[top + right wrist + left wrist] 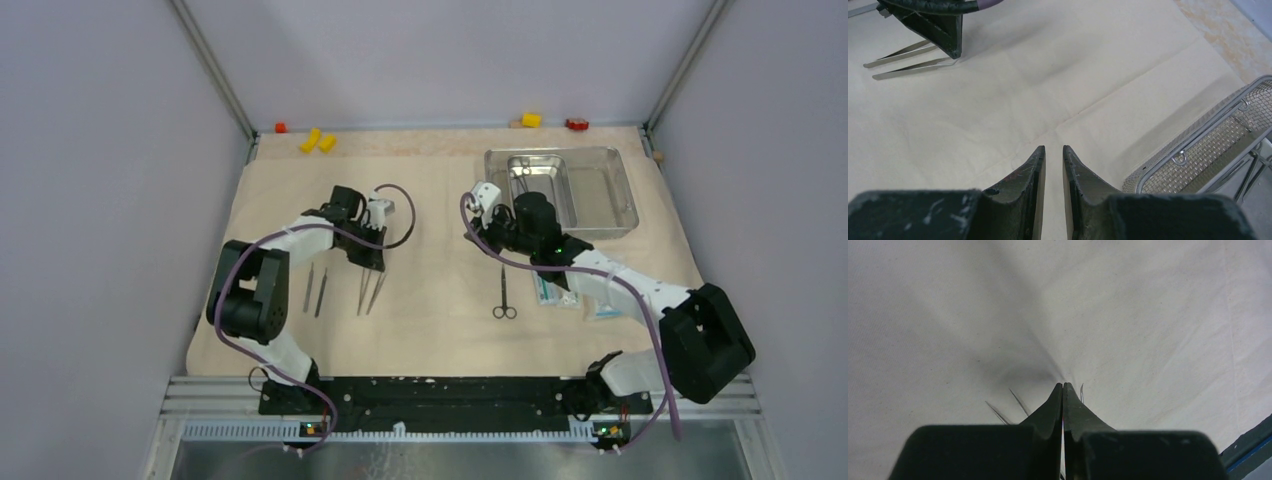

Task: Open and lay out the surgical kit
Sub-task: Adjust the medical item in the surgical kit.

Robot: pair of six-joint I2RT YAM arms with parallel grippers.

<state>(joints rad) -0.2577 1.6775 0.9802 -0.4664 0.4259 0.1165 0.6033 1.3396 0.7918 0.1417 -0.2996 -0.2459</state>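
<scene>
Over cloth wrap [998, 100], wrist views alone show left jaws clenched, right jaws slightly parted.

packets [545, 290] half under right arm [625, 282], mesh basket [1208, 150] cropped

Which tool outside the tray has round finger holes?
The scissors, lying alone in the middle; the thin tools further left are straight, with no holes.

L arm [300, 236], R arm [640, 288]: white link shells, black joint housings; purple cable [229, 270] looped along each. L gripper [1063, 386], R gripper [1054, 149]: dark wedge-shaped fingers [1023, 175] tapering to tips; R pair scuffed w/ small hole.
</scene>
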